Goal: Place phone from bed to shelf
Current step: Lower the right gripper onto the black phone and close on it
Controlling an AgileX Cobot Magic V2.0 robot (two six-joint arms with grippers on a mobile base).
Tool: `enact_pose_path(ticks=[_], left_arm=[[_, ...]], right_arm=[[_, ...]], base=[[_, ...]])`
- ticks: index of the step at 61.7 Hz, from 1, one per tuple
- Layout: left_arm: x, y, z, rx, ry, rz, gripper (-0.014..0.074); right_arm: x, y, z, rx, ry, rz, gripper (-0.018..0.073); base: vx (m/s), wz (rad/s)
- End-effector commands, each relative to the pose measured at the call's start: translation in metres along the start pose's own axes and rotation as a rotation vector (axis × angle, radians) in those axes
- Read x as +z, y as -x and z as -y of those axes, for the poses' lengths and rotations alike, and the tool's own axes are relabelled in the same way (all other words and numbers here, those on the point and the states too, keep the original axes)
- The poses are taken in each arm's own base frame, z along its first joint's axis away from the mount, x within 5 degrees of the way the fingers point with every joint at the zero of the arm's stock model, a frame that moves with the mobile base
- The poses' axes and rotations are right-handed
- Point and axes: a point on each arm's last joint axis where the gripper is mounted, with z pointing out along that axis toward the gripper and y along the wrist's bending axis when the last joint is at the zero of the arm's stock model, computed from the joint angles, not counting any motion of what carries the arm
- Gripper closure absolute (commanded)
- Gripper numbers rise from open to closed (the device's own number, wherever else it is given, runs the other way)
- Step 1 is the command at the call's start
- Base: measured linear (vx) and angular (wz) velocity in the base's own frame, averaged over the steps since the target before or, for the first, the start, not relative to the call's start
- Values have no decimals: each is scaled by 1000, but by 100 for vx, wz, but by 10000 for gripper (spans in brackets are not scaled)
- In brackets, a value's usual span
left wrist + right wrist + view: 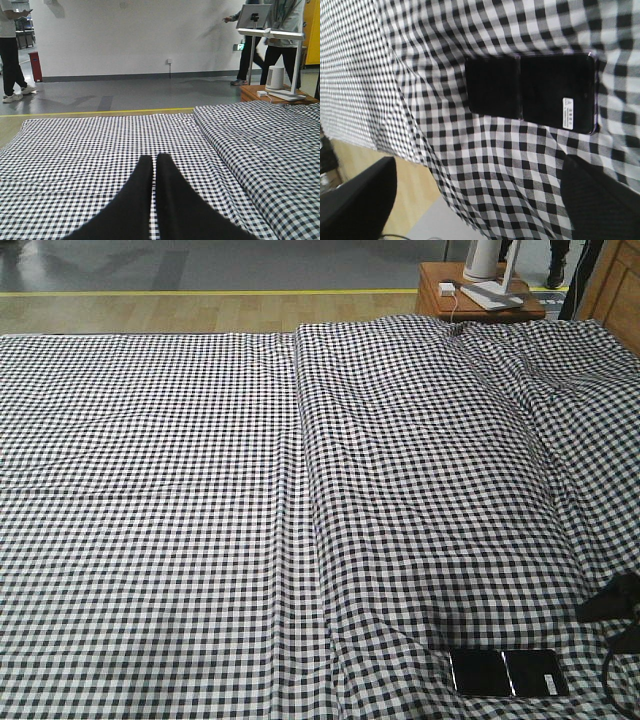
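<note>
Target | thin black glossy rectangular phone (532, 92) with white sticker, flat on black-and-white gingham bed (200, 490) near its front edge | right end effector (477, 167) spread wide short of it, I judge to straddle it | left end effector (153, 161) pressed together, empty, aside so my reach stays unobstructed | shelf unseen

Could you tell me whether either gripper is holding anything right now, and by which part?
Nothing is held. The left gripper is shut and empty; the right gripper is open above the phone, which lies untouched on the bed.

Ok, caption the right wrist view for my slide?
Phone flat on the checked bed, right end effector open nearby.
</note>
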Motion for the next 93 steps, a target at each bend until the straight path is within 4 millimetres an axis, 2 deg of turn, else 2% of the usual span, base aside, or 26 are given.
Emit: enact_pose_path(ticks=[1, 19, 28, 56, 93], left_arm=[[-2, 16, -1, -18, 5, 107, 595], [-2, 16, -1, -18, 5, 107, 595], [-2, 16, -1, -18, 5, 107, 595], [-2, 16, -1, -18, 5, 107, 595], [-2, 16, -1, -18, 5, 107, 595]], right_arm=[[-7, 4, -6, -35, 43, 22, -52], [29, -2, 25, -30, 47, -4, -45], [41, -3, 35, -44, 29, 6, -41], [44, 21, 51, -70, 77, 34, -34], [76, 24, 71, -31, 183, 47, -34]], base=[[0, 0], [0, 0], [0, 0], [0, 0], [0, 0]])
